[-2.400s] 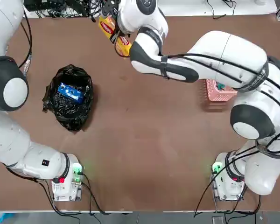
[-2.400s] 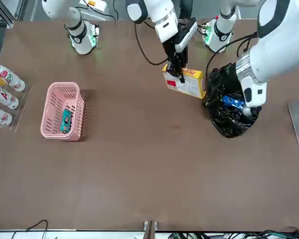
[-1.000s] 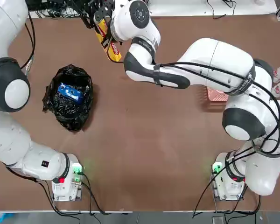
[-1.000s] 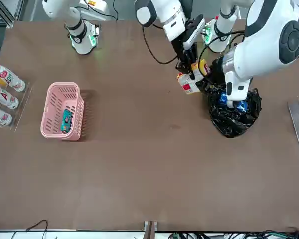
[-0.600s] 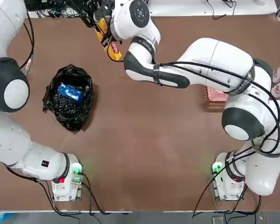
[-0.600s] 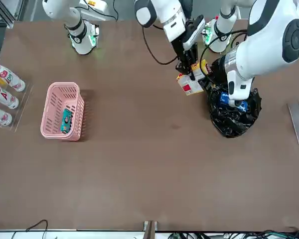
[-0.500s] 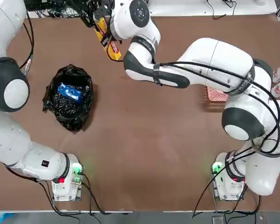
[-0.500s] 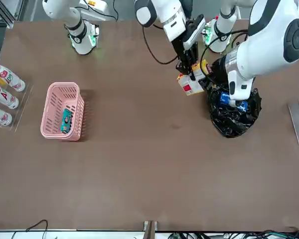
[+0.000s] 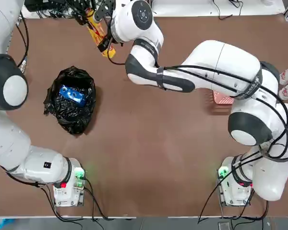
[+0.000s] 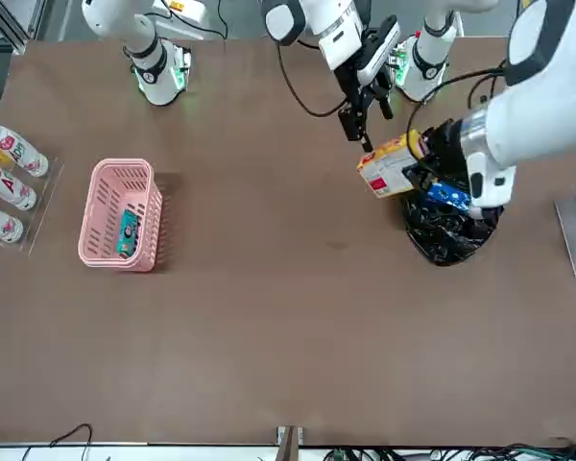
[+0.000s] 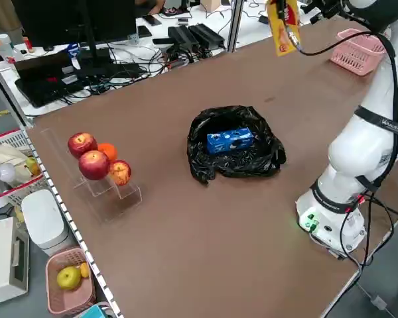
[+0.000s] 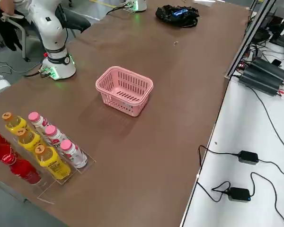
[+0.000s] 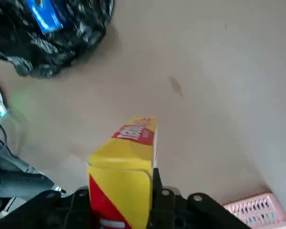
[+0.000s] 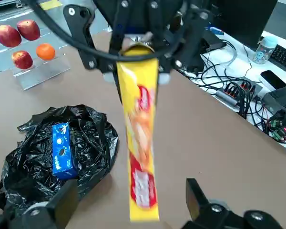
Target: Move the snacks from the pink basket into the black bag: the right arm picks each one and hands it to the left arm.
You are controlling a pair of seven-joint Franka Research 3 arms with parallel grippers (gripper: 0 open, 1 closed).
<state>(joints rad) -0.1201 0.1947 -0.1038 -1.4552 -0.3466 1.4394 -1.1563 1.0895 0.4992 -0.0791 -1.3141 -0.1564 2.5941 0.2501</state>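
Flat blue snack packet [image 9: 73, 95] lies in the glossy black bag [image 9: 72, 118]; left jaws clamp the yellow-orange packet [image 10: 392, 165], right jaws apart; small teal packet [image 10: 127, 231] remains in the pink lattice basket [image 10: 100, 223]

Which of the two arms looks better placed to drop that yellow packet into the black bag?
The left. Its gripper is shut on the yellow packet right beside the black bag, which already holds the blue packet. The right gripper is open and has let go.
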